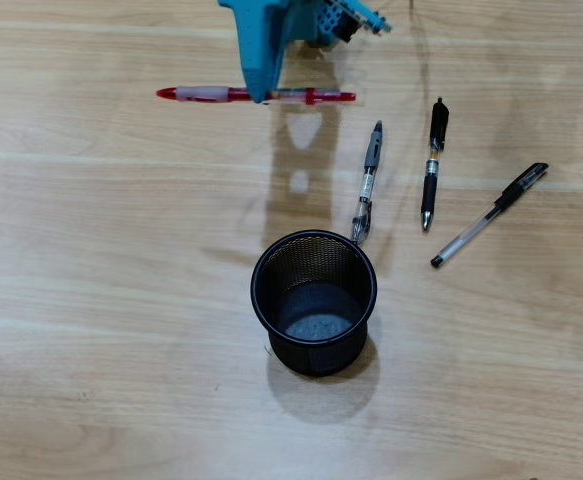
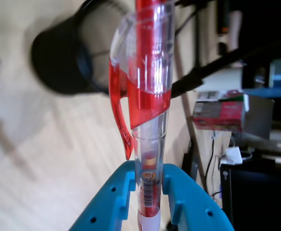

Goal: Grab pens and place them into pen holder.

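Teal pincer (image 2: 149, 185), red-and-clear pen (image 2: 147, 96), black mesh holder (image 1: 314, 300), pale woodgrain table (image 1: 91, 300).

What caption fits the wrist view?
Blue fingers clamp a red pen, with the black mesh cup blurred behind on the wooden table.

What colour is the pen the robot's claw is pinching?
Red with a clear barrel; the wrist view shows the pen best, pinched in the teal gripper.

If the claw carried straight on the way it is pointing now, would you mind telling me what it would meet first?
The claw is shut on the red pen and points toward the pen holder, which lies ahead and a little left in the wrist view. That would likely be met first, though the view is blurred and depth is unclear.
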Available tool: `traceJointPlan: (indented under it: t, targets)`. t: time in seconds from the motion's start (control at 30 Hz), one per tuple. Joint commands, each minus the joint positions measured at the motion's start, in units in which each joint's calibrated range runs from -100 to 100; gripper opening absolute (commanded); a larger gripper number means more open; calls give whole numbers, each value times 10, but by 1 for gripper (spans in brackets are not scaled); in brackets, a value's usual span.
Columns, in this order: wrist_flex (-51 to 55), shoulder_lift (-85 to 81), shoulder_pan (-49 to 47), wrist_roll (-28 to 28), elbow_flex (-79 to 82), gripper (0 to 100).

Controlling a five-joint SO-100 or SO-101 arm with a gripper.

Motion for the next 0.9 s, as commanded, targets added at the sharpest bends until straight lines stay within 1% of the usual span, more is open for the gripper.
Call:
traceJointPlan:
  t: [0.0,0.23,0.4,0.67,0.77,0.87]
  targets:
    - [-131,-18,-22,-88,-16,2]
    - [-311,1,-33,-182,-7,2]
    - [-427,71,-35,-243,-9,2]
    - [-604,193,-56,-360,-7,2]
    - [-654,232,-67,-408,-7,2]
    - [-667,266,-69,-422,-7,2]
